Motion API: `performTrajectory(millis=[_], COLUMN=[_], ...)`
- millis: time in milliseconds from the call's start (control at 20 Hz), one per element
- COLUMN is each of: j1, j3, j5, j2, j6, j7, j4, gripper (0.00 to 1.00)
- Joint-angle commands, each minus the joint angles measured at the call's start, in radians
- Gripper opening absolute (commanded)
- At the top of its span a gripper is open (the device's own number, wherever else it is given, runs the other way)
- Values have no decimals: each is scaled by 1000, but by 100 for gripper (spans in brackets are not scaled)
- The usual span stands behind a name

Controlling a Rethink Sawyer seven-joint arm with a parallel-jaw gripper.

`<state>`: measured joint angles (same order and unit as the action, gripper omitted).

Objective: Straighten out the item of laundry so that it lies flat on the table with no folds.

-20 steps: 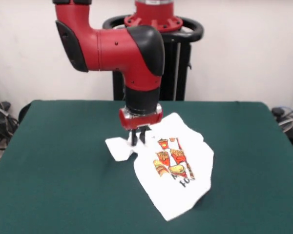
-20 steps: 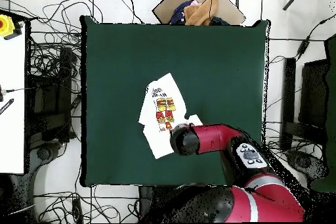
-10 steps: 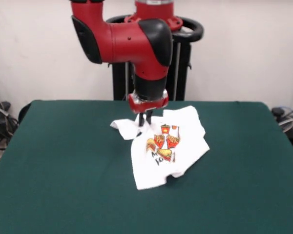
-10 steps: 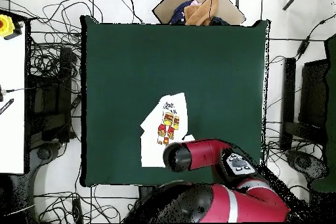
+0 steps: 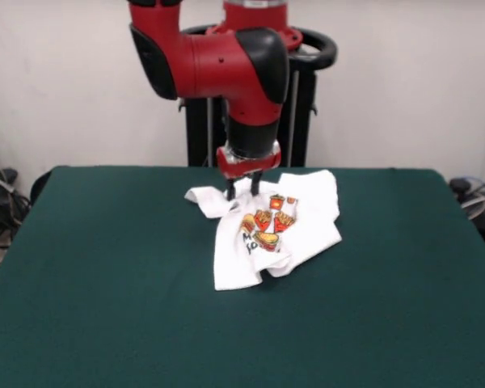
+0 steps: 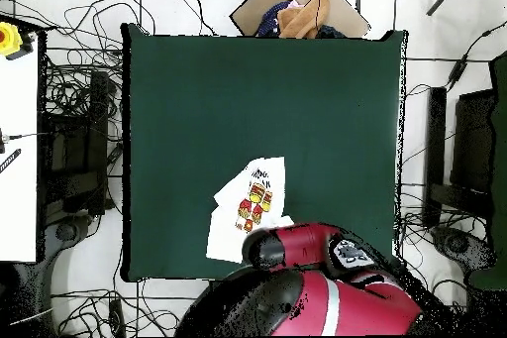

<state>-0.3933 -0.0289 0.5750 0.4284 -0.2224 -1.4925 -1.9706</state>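
My hand (image 5: 243,191) is open at the shirt (image 5: 275,230), which is lying bunched at the far middle of the counter (image 5: 105,307). Folds are hiding its words.

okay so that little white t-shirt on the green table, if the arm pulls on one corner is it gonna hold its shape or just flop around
Probably flop. The T-shirt already lies bunched in soft folds, with its lower edge curled under, so it looks limp and light. A pull by the gripper at one edge would likely drag and wrinkle it, not slide it flat, since the table looks felt-like and grippy.
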Motion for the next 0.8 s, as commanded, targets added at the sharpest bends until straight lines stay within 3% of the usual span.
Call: performTrajectory(millis=[50,350,450,800], j1=[54,106,124,234], j3=[37,-16,-14,42], j5=[-42,-191,-233,-367], j2=[-145,41,77,50], j6=[207,48,51,81], j7=[-269,-273,-290,-321], j4=[21,-39,-57,-4], gripper=[100,100,100,100])
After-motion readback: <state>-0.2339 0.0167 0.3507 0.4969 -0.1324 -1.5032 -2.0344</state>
